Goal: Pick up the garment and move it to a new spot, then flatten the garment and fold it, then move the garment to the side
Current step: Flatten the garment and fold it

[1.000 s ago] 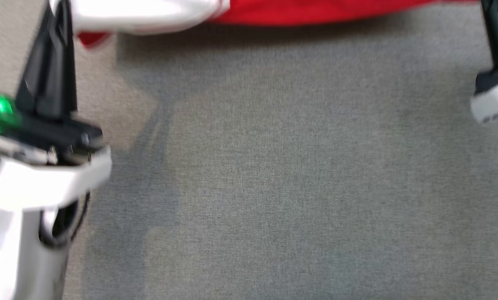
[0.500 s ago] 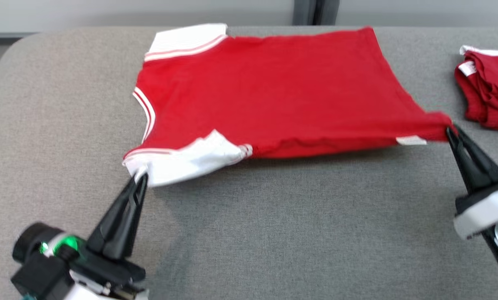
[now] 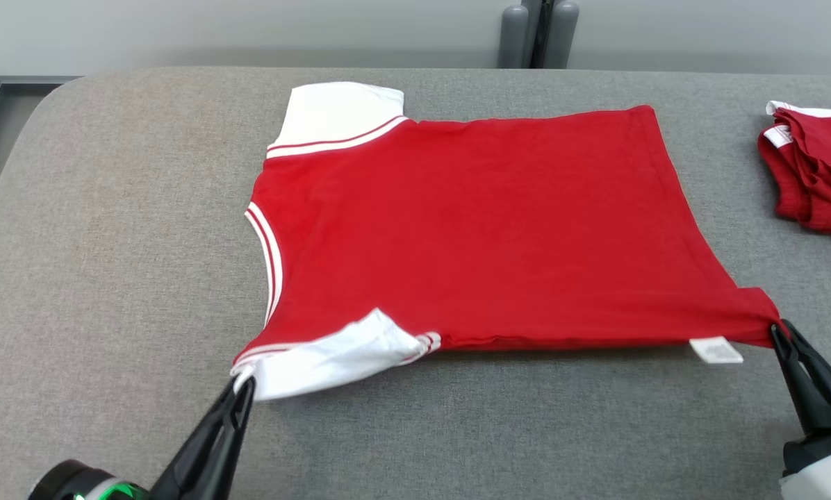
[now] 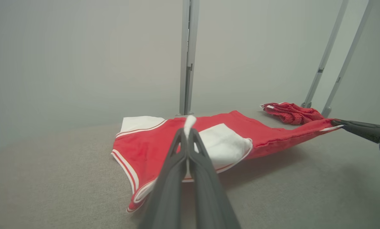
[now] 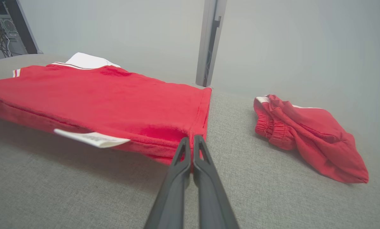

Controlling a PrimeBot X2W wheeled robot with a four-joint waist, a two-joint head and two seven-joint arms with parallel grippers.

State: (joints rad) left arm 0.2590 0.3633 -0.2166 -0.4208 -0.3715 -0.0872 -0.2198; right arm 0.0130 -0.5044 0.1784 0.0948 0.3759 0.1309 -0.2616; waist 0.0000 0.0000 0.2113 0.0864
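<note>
Cam shifted, L pincer point(image 3: 242, 387) clamps shirt point(image 3: 471, 222) sleeve point(image 3: 332, 357), R pincer point(image 3: 777, 330) clamps hem point(image 3: 752, 312), both cropped.

No legible text. The only candidate is a white care tag point(image 3: 716, 351) hanging from the near hem of the red garment point(image 3: 471, 222), at its right corner. The right wrist view shows faint grey print lines on it, too small and blurred to read. There is a second white tag point(image 3: 777, 134) on the crumpled red clothing point(image 3: 815, 173) right of the garment, also unreadable.

The head camera has swung up from bare table point(image 3: 110, 208) to show the whole garment point(image 3: 471, 222); the left gripper point(image 3: 243, 389) and right gripper point(image 3: 777, 330), pinching its near edge, now sit lower in view; the blur is gone.
</note>
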